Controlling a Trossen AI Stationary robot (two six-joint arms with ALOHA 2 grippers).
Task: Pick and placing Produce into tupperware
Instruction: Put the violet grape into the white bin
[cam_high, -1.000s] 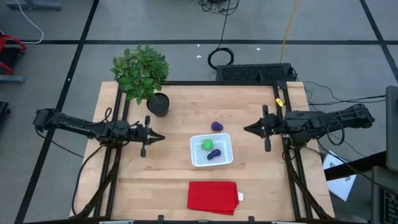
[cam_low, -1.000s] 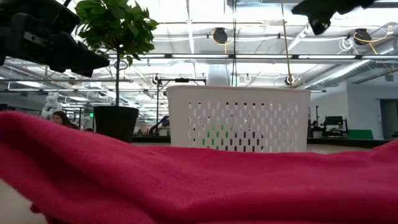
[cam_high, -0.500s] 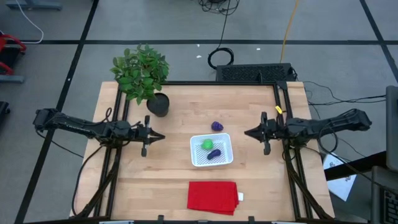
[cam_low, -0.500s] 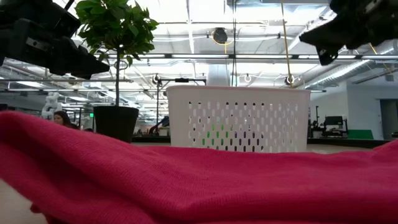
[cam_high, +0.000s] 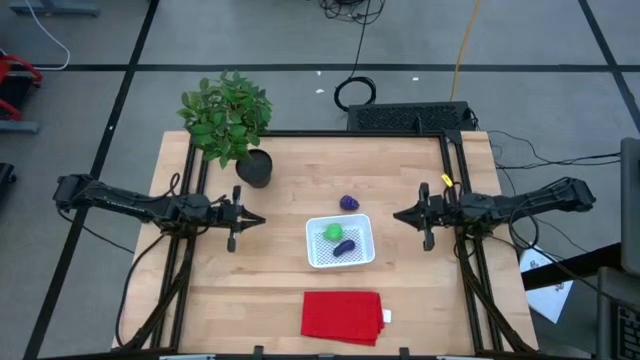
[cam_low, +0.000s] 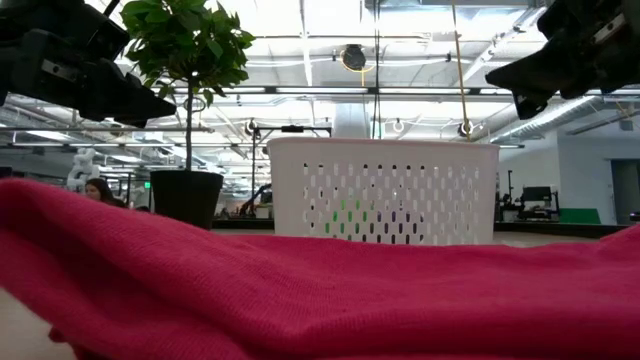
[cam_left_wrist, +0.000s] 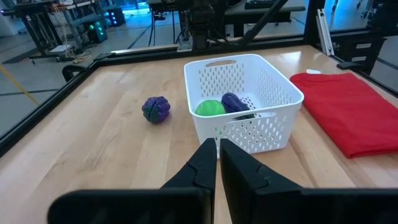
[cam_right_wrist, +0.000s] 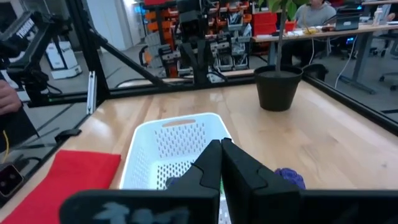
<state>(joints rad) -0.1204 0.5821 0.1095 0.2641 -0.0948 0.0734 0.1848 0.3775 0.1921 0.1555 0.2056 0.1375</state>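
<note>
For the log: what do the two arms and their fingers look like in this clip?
Both arms are black, slim and jointed, with cables running along them. The left gripper and the right gripper each end in two dark, tapering, wedge-shaped fingers. A small yellow tag sits near the right arm's wrist.

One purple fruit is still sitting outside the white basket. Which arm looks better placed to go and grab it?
Probably the right. The rounded purple produce lies just behind the tupperware, slightly nearer the right gripper than the left gripper. Both grippers are shut and empty.
</note>
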